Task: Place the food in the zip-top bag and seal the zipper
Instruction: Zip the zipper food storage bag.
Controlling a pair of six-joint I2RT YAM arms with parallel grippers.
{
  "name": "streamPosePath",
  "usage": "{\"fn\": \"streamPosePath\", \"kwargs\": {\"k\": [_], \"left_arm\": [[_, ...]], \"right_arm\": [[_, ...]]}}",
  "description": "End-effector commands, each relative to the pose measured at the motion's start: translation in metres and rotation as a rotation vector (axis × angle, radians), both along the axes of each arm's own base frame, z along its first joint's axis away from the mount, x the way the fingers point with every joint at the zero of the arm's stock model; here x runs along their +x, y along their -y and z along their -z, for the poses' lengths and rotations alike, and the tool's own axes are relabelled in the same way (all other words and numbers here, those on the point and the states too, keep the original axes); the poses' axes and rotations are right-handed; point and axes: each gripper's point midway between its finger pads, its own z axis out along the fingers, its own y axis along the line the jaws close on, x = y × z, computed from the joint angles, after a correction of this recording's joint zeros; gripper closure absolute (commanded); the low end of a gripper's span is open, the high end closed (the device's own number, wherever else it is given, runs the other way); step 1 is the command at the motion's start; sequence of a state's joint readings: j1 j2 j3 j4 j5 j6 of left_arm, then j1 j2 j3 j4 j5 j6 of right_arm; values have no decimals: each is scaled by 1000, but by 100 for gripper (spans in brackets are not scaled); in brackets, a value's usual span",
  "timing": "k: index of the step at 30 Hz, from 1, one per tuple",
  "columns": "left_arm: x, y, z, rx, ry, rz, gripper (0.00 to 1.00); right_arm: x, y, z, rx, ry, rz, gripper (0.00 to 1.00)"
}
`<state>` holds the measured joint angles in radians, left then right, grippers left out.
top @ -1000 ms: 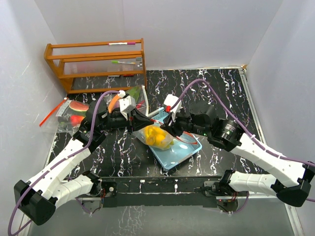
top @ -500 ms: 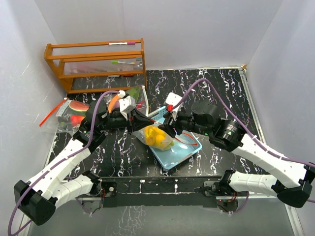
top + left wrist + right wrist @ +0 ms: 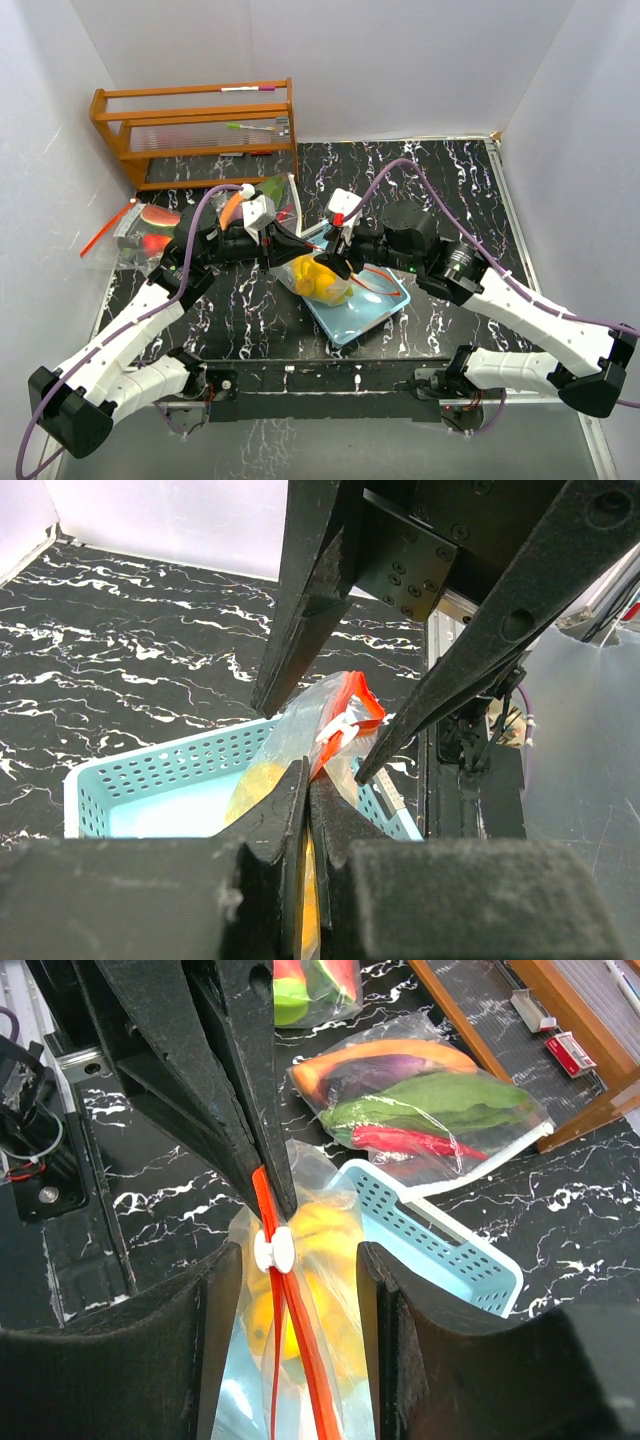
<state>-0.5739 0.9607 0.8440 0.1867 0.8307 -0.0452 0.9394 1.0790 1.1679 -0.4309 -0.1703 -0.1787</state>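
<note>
The clear zip-top bag (image 3: 322,282) holds yellow food (image 3: 322,1260) and hangs over the light-blue basket (image 3: 370,312). My left gripper (image 3: 307,776) is shut on the end of the bag's red zipper strip (image 3: 352,702); in the top view that gripper (image 3: 296,250) sits just left of the bag. My right gripper (image 3: 295,1258) stands open, one finger on each side of the bag's top. The white slider (image 3: 272,1250) rides on the red strip (image 3: 305,1370) between those fingers, close to the left gripper's fingertips (image 3: 262,1150). In the top view the right gripper (image 3: 341,262) is right above the bag.
Two other filled bags lie at the left: one with watermelon (image 3: 150,228), one with aubergine, green leaf and chilli (image 3: 425,1100). A wooden rack (image 3: 195,128) stands at the back left. White walls close in both sides.
My right gripper has opened and slid left along the zipper toward the left gripper. The left gripper has kept its hold, and the bag has stayed in place.
</note>
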Motion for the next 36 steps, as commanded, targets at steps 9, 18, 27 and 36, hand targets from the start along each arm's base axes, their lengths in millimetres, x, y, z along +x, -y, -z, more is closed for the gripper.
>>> {"fn": "streamPosePath", "kwargs": {"k": [9, 18, 27, 36], "left_arm": [[-6, -1, -34, -60, 94, 20, 100], [-6, -3, -37, -65, 102, 7, 100], [7, -17, -60, -111, 172, -142, 100], [21, -24, -72, -167, 179, -247, 100]], "right_arm": [[2, -8, -44, 121, 88, -22, 89], [5, -7, -29, 81, 53, -7, 92], [-4, 13, -11, 47, 13, 31, 92], [-12, 27, 4, 36, -32, 59, 92]]}}
